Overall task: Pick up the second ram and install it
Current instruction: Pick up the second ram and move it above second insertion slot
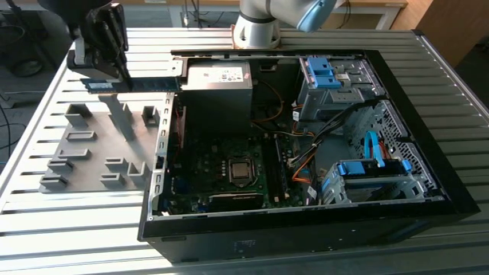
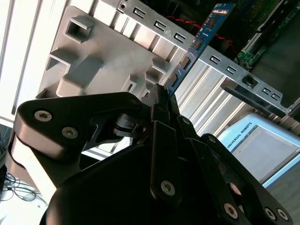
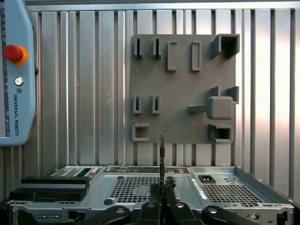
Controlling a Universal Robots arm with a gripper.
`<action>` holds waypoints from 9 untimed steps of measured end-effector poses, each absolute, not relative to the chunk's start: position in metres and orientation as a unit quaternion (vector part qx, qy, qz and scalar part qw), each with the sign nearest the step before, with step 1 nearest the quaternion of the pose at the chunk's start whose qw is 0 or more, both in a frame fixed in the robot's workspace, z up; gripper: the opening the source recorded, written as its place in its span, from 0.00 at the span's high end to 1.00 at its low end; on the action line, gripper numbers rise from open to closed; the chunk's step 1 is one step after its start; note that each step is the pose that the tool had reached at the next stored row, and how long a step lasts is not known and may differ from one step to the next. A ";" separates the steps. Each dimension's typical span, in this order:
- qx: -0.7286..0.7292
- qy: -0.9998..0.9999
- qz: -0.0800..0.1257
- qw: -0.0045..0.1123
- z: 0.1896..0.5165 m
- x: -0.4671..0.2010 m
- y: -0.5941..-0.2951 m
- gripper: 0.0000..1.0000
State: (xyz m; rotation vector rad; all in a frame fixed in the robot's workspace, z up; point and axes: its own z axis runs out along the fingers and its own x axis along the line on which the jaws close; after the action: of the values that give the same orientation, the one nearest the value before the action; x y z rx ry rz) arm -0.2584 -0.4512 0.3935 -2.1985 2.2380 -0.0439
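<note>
Claw aloft, pinching second ram, apparently level.

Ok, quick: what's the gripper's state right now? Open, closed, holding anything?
The gripper: closed, holding the second ram, a long, thin, flat blue circuit-board stick with dark chips, near its middle.

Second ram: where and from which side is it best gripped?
Pinch the second ram by its two flat faces, coming in over one long edge, as the gripper does now. It is long, thin and flat, so probably only the faces offer broad contact.
</note>
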 end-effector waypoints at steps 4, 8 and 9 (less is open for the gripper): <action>-0.701 0.713 -0.014 0.002 0.394 -0.251 -0.451 0.86; -0.701 0.713 -0.014 0.002 0.394 -0.243 -0.451 0.86; -0.701 0.713 -0.014 0.002 0.394 -0.241 -0.451 0.86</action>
State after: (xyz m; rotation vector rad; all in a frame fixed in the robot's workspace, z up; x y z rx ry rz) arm -0.2413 -0.4512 0.3935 -2.1985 2.2380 -0.0438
